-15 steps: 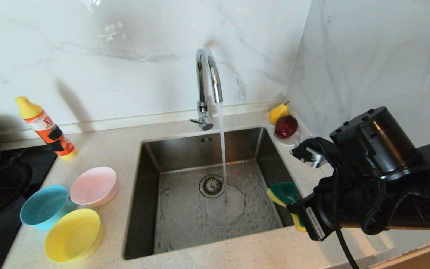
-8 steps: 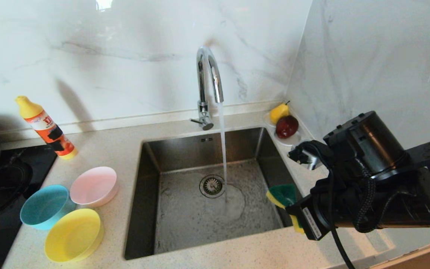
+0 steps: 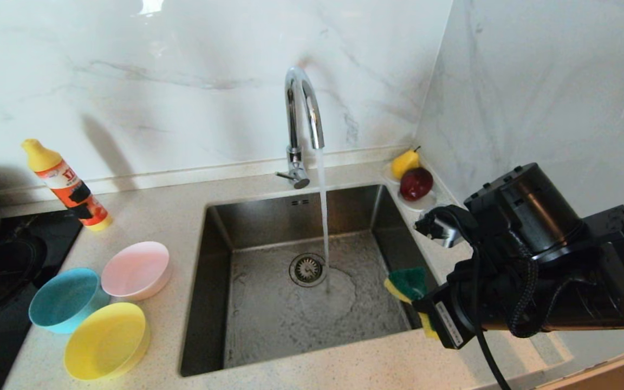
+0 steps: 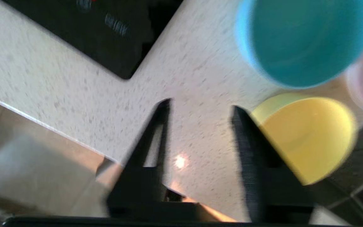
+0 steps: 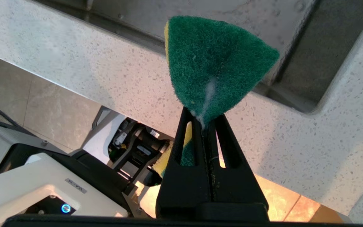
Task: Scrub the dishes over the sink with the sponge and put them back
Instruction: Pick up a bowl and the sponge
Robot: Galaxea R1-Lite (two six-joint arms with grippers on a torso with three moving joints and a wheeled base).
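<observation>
**Sponge ready at the sink, left arm coming in for a bowl**

Now the right gripper (image 5: 205,121) hangs over the sink's (image 3: 225,216) right rim, at about four o'clock from the drain (image 3: 307,269) in the head view, jaws pressed together and pinching the sponge (image 5: 214,64), green face outward and folded to a wedge. Water runs from the faucet (image 3: 302,122) onto the basin floor. The three bowls sit together on the bench (image 3: 149,216) at about nine o'clock from the sink: pink bowl (image 3: 136,270), blue bowl (image 3: 64,299), yellow bowl (image 3: 105,340), rims touching or nearly so.

The left gripper (image 4: 200,108) shows only in its wrist view, jaws spread with nothing between them, over bare bench just beside the yellow bowl's rim.

To do the pick well, I judge the left jaws should straddle one wall of the yellow bowl at its free edge, away from the blue neighbour, so closing does not nudge the others. Grip the rim firmly; thin plastic may flex or slip when wet. Then carry it over the basin to meet the sponge.

Against the frame a second ago, the right arm has sunk slightly and drifted a little toward the sink; bowls, bottle (image 3: 65,184) and fruit saucer (image 3: 417,203) lie unchanged.
</observation>
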